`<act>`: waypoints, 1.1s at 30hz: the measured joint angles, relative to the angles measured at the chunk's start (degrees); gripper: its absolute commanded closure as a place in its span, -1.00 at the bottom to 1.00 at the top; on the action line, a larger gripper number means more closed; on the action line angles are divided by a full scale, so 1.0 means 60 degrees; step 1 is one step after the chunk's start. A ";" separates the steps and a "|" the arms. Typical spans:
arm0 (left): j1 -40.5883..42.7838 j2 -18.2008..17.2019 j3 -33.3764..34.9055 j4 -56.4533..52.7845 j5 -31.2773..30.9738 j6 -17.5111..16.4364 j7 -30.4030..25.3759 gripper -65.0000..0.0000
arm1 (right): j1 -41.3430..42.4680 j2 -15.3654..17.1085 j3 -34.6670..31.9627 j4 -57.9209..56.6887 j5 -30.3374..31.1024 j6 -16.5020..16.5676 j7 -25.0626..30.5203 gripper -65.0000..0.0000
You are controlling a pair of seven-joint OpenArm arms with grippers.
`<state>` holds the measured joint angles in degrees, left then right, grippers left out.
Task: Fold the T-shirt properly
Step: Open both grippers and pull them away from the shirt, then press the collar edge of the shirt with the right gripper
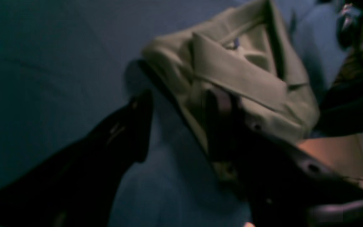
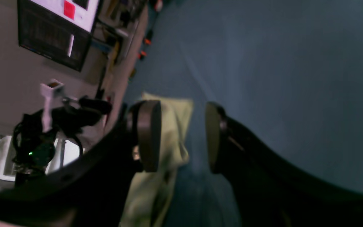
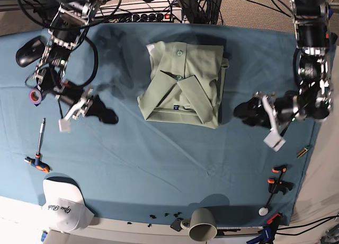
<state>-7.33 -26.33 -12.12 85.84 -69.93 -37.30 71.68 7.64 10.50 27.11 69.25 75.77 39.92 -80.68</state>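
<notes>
Shirt count: one T-shirt (image 3: 184,85), pale sage green, folded into a compact block near the middle of the counter (image 3: 159,164), toward its far edge. Collar and buttoned placket face up; two buttons are visible on the placket, and one small blue neck label.

Claws: two, one per arm, both off the shirt. Left claw (image 3: 244,111) sits just beside the shirt on the side of the counter's right edge, with blue cloth between them. In the left wrist view the two fingers (image 1: 137,126) stand partly open, nothing between them but blue cloth, with the folded collar (image 1: 241,75) just behind. Right claw (image 3: 106,116) sits toward the counter's left edge, well apart from the shirt. In the right wrist view its two pads (image 2: 150,135) are partly open and empty, the shirt lying beyond them.

Other items on the counter:
- one white cap (image 3: 63,204), near-left corner
- one grey mug (image 3: 203,225), near edge
- one black mouse (image 3: 26,50), far-left corner
- one roll of tape (image 3: 35,96), left edge
- one screwdriver (image 3: 39,143), left edge
- two clamps (image 3: 278,183), near-right corner
</notes>
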 measured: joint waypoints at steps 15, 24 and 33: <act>0.2976 -0.0182 -0.0441 0.1071 -0.1475 -0.0375 0.0703 0.13 | -0.4047 0.0004 -0.1053 0.5329 0.0375 0.0022 -0.0033 0.26; 0.3231 -0.0171 -0.0437 0.1213 -0.1475 -0.0372 0.0696 0.13 | -0.5701 -0.0685 -0.1038 0.5967 -0.1705 -0.0004 -0.0058 0.26; 0.3231 -0.0091 -0.0437 0.1213 -0.1486 -0.0372 0.0696 0.13 | -0.5497 -0.1494 -0.1042 0.5971 -0.1639 0.0000 -0.0029 0.26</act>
<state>12.05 -26.87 -14.74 93.12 -78.85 -39.53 75.85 -25.34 1.54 20.86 105.08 65.93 39.92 -80.86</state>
